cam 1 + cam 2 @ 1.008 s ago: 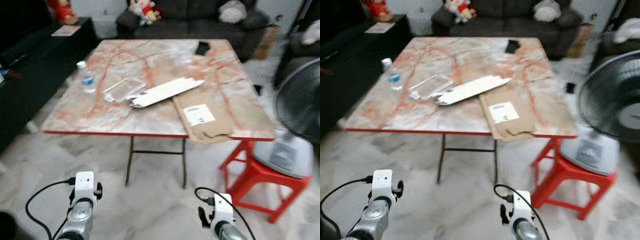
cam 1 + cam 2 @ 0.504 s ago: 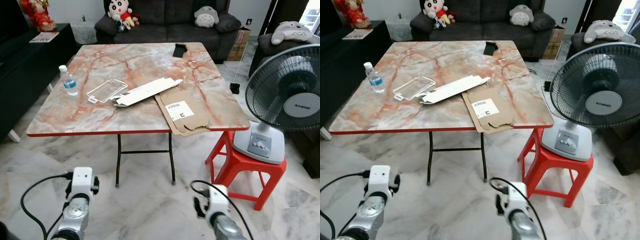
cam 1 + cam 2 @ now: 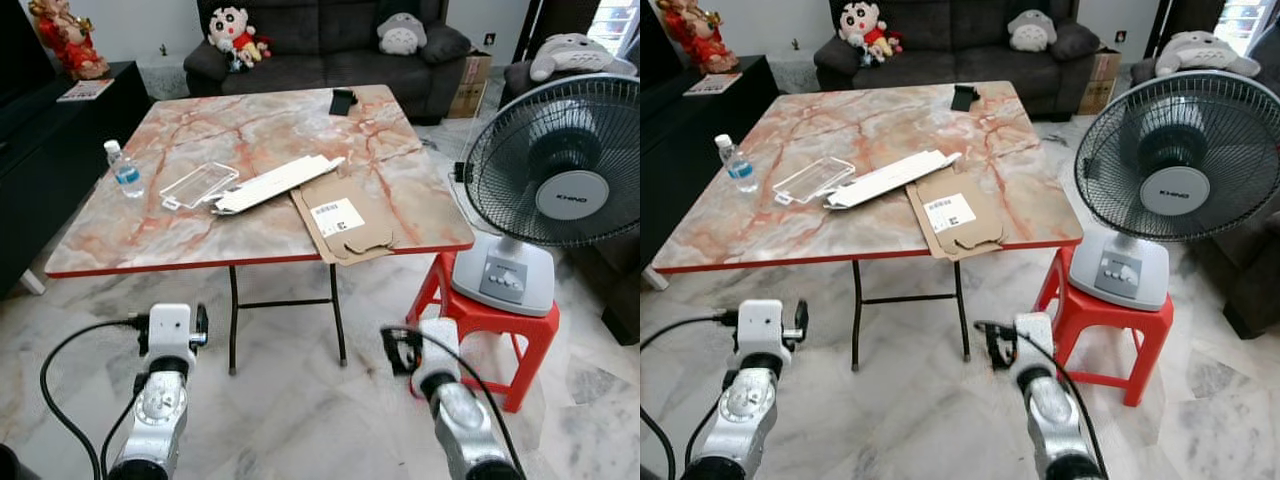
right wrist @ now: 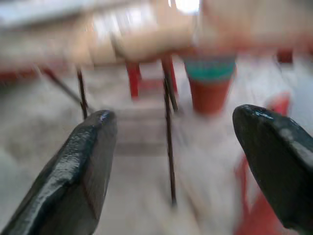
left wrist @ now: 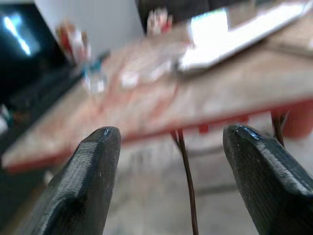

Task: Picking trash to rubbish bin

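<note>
nothing has been picked up yet, as far as the views show: all the trash lies on the worktop (image 3: 420, 190) and both tools are empty. the left tool (image 5: 171, 181) has its fingers spread wide apart, pointed at the worktop's red edge from low down; the right tool (image 4: 176, 171) is likewise wide open, aimed under the worktop at its legs and at a blurred red pot with a teal band (image 4: 209, 83).

the trash, by my reading: a flattened brown cardboard box (image 3: 345, 220) with a white label, hanging a little over the near edge; a long white flattened carton (image 3: 275, 182) just beside it, touching its far corner; a clear plastic tray (image 3: 198, 184) beside that; a small water bottle (image 3: 126, 170) upright near the left edge. a dark object (image 3: 343, 100) sits at the far side; too small to name. i cannot pick out a rubbish bin for certain.

the worktop is a folding table with a pink-veined marble pattern. the floor is pale marble tile. to the right a standing fan (image 3: 560, 180) sits on a red plastic stool (image 3: 490, 330). a dark sofa (image 3: 320, 50) with soft toys stands behind.
</note>
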You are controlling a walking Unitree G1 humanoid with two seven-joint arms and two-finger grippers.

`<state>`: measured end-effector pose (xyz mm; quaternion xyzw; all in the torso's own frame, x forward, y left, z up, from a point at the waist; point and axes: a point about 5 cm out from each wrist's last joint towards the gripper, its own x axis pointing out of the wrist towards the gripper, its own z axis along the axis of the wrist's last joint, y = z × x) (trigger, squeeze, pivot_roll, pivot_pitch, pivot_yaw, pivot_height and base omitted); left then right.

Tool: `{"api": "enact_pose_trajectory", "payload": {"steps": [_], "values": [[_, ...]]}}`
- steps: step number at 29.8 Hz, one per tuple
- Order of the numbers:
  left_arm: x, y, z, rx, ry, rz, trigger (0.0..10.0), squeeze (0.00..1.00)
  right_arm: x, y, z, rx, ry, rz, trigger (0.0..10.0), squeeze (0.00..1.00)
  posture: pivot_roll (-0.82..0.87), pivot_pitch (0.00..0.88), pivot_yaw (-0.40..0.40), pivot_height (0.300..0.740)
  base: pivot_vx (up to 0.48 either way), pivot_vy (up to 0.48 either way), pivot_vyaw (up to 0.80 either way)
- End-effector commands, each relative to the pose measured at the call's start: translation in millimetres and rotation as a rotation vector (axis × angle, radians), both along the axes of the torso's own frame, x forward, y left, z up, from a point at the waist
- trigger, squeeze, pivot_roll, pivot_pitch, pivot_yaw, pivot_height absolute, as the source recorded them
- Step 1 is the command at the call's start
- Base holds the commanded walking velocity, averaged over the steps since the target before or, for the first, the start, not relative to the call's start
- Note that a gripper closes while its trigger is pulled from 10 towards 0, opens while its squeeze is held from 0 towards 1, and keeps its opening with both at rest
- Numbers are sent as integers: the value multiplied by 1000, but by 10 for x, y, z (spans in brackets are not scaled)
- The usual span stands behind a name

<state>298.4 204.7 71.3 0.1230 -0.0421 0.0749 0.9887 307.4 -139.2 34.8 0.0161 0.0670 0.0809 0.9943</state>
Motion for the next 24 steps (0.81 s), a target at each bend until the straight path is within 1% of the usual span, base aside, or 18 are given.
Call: {"api": "enact_pose_trajectory", "payload": {"steps": [1,2,4,5,7,8,10,11,12,13,15,19,21,24], "values": [[61,-12,121,49,-36,-17,10000,0,57,41,103,24,-49,0,10000,0,3,0,61,740,0,0,0],[158,-87,289,73,-85,-61,10000,0,178,112,289,61,-117,-4,10000,0,6,0,67,740,0,0,0],[206,-132,383,85,-114,-89,10000,0,238,154,390,84,-151,-6,10000,0,6,0,67,740,0,0,0],[206,-132,383,85,-114,-89,10000,0,238,154,390,84,-151,-6,10000,0,6,0,67,740,0,0,0],[346,-252,592,136,-167,-147,10000,0,381,314,658,103,-231,25,10000,0,10,0,78,740,0,0,0],[346,-252,592,136,-167,-147,10000,0,381,314,658,103,-231,25,10000,0,10,0,78,740,0,0,0],[473,-329,720,130,-189,-155,10000,0,488,453,879,117,-288,43,10000,0,10,0,83,740,0,0,0],[503,-341,743,119,-188,-145,10000,0,504,481,913,120,-292,47,10000,0,7,0,83,740,0,0,0],[503,-341,743,119,-188,-145,10000,0,504,481,913,120,-292,47,10000,0,7,0,83,740,0,0,0],[540,-381,792,98,-197,-145,10000,0,515,503,930,129,-292,46,10000,0,7,0,84,740,0,0,0],[561,-411,823,88,-200,-148,10000,0,520,517,937,133,-289,45,10000,0,11,0,84,740,0,0,0],[605,-473,873,72,-208,-156,10000,0,511,567,940,114,-293,72,10000,0,20,0,79,740,255,0,0],[612,-487,876,67,-208,-158,10000,0,498,568,917,86,-291,78,10000,0,20,0,79,740,274,0,488],[613,-494,864,63,-200,-157,10000,0,485,528,889,108,-283,57,10000,0,23,0,78,740,299,0,569]]}}
